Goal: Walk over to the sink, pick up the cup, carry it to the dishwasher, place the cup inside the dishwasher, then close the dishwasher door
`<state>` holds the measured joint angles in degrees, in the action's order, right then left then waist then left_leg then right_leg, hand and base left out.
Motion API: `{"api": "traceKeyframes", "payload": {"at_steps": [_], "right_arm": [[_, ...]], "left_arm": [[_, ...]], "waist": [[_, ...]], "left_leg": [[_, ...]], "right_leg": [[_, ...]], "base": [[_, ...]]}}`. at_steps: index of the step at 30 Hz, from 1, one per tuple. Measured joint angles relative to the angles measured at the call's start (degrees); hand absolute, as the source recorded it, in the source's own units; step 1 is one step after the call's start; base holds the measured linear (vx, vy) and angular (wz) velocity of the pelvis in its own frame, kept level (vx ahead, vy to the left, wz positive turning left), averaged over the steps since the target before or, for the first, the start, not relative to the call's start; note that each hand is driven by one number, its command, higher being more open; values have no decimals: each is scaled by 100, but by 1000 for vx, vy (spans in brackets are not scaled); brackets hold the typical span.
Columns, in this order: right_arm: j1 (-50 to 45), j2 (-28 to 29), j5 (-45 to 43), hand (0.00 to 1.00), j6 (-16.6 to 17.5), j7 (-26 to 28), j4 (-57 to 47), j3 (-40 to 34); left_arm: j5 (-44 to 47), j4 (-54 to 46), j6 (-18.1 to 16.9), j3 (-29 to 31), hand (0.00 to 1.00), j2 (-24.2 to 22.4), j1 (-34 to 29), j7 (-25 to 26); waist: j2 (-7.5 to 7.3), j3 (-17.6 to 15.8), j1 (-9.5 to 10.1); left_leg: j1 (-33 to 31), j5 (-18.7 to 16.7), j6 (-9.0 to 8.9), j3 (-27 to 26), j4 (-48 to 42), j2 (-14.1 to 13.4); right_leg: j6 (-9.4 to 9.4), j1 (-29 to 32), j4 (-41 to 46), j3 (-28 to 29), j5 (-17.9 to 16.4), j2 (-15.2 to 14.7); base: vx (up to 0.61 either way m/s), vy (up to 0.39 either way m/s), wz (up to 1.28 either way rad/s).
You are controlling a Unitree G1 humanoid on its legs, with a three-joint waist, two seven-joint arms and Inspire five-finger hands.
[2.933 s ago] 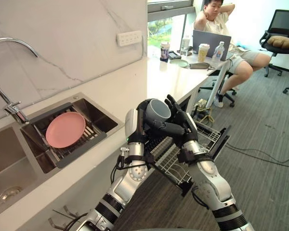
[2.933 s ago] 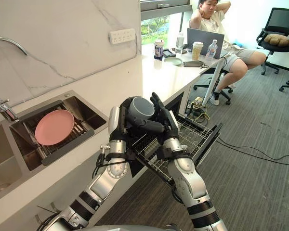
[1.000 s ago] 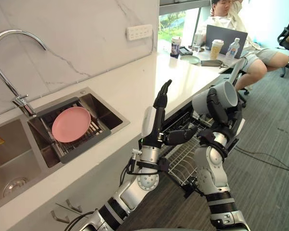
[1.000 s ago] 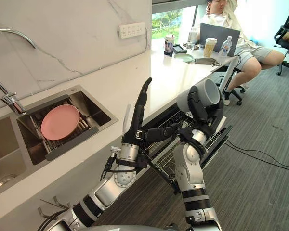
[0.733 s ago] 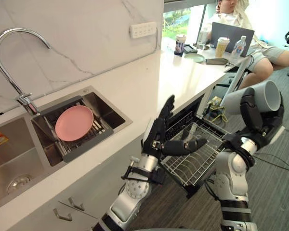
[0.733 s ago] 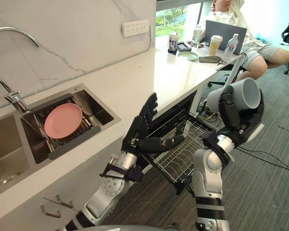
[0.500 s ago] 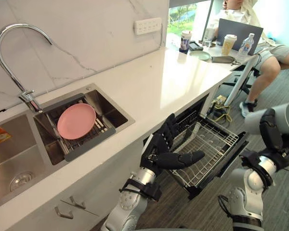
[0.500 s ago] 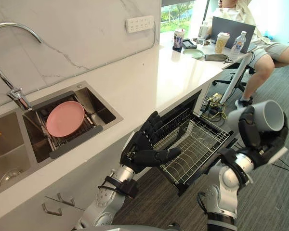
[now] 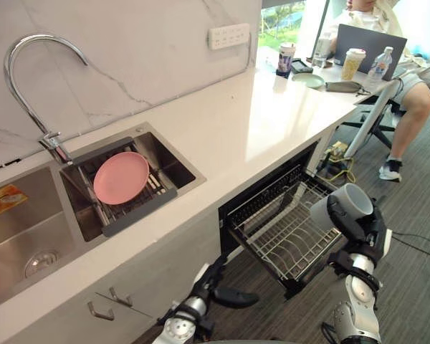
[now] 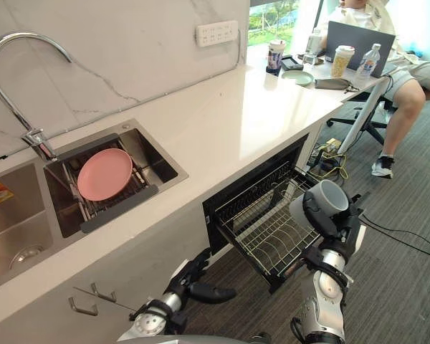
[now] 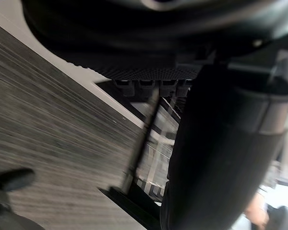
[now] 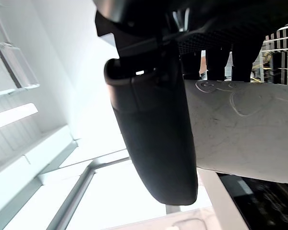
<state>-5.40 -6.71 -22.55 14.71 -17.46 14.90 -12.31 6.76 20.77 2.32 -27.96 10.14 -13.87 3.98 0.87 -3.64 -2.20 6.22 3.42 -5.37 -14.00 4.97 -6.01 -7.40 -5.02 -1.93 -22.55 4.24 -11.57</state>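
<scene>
My right hand [image 9: 368,231] is shut on the grey cup [image 9: 342,204] and holds it tilted, mouth up, just off the outer right corner of the pulled-out wire rack [image 9: 287,229]. The dishwasher [image 10: 252,188] under the white countertop [image 9: 258,122] stands open, its front panel upright at the rack's outer edge. In the right wrist view the cup's pale wall [image 12: 240,134] lies against my thumb [image 12: 153,139]. My left hand [image 9: 226,295] hangs low before the cabinet fronts, open and holding nothing; the left wrist view looks past its thumb [image 11: 216,153] to the rack.
A pink plate [image 9: 120,177] lies in the sink's drain rack under the curved tap [image 9: 29,79]. A person [image 9: 416,79] sits at the counter's far end with a laptop [image 9: 376,39], cups and a bottle. Grey floor lies right of the rack.
The view has lifted and shifted. Both arms have dropped: the right hand brought the cup down beside the rack's outer corner, and the left hand sank low by the cabinets.
</scene>
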Motion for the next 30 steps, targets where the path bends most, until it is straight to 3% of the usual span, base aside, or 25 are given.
{"api": "traceKeyframes", "payload": {"at_steps": [10,18,25,30], "right_arm": [[161,-487,710,0,-506,630,985,378],[732,-693,1248,0,-1050,955,2217,671],[1408,-820,1354,0,-1170,784,3027,808],[2633,-1438,1389,0,-1166,477,3777,827]], "left_arm": [[-1203,1384,80,960,100,-42,-26,754],[-1250,2092,41,1774,100,-232,298,1227],[-1584,2449,-14,2233,100,80,271,1489],[-1851,2471,-37,2283,100,279,220,1617]], "waist": [[-44,-34,45],[-56,-223,257],[-86,-742,463],[-148,-1480,753]], "left_leg": [[-34,83,23,266,29,28],[-255,192,12,561,31,23],[-645,363,-30,947,23,-43],[-1096,591,-16,1218,20,-52]], "right_leg": [[5,-133,-5,-249,-9,-28],[27,-128,2,-529,-50,-17],[88,34,186,-929,-127,34],[192,344,406,-1078,-172,24]], "base": [[-29,2,12],[-34,-4,20],[-17,-22,31],[-86,-2,30]]}}
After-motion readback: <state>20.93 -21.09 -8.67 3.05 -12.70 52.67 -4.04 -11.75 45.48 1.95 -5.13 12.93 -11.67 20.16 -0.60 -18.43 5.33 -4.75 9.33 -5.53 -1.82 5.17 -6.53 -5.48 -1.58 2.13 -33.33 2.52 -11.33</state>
